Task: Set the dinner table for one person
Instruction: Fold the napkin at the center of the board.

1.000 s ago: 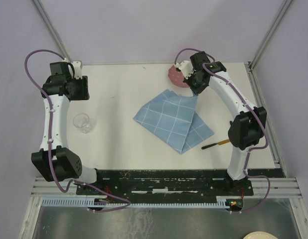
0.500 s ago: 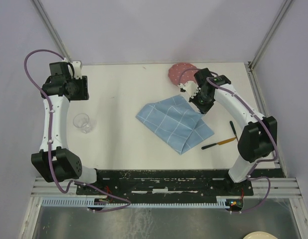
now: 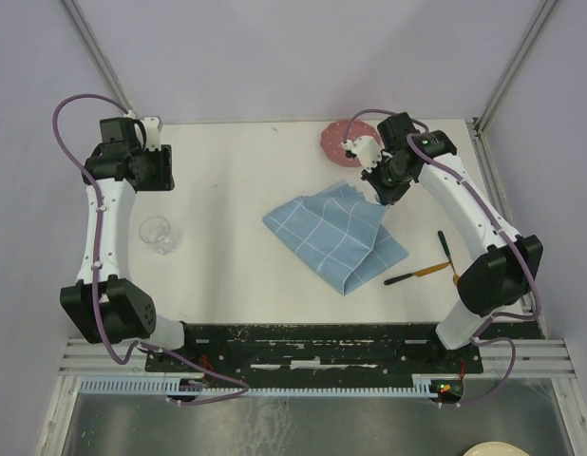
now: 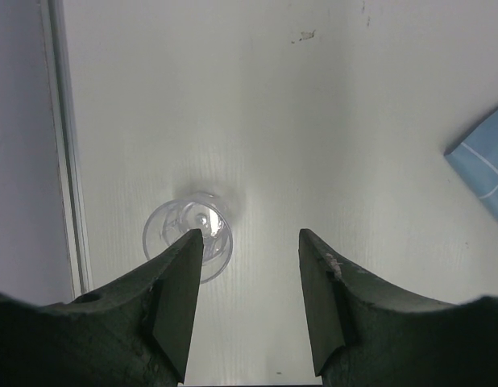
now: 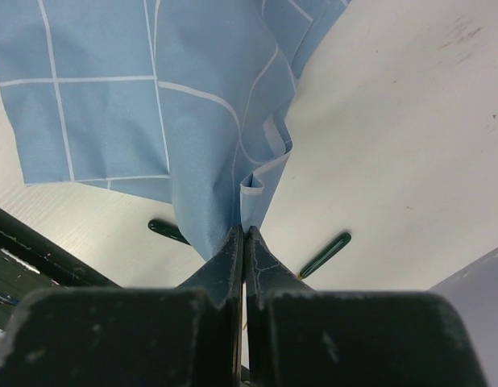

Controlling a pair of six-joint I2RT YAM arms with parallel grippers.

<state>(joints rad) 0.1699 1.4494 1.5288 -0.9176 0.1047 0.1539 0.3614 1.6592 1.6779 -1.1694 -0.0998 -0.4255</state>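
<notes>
The dinner table (image 3: 236, 171) is a white square top. A blue grid placemat (image 3: 336, 233) lies rumpled right of centre, and my right gripper (image 3: 381, 185) is shut on its raised far corner. The right wrist view shows the cloth (image 5: 152, 105) hanging from the closed right gripper (image 5: 245, 231). A speckled pink plate (image 3: 341, 141) sits at the far edge, just behind that gripper. A clear glass (image 3: 158, 234) stands on the left. My left gripper (image 3: 146, 169) hovers open and empty behind the glass (image 4: 188, 242), with its left fingertip (image 4: 184, 266) overlapping the rim in the left wrist view.
Two dark-handled pieces of cutlery (image 3: 412, 275) (image 3: 445, 245) lie right of the placemat, and their green handles (image 5: 325, 252) show under the cloth. A placemat corner (image 4: 484, 165) reaches into the left wrist view. A metal rail (image 4: 68, 161) runs along the table's left edge.
My right gripper has pulled the placemat corner away from the plate, then lifted it. The cloth's left edge slid right and the plate is uncovered. The left arm stayed still.
</notes>
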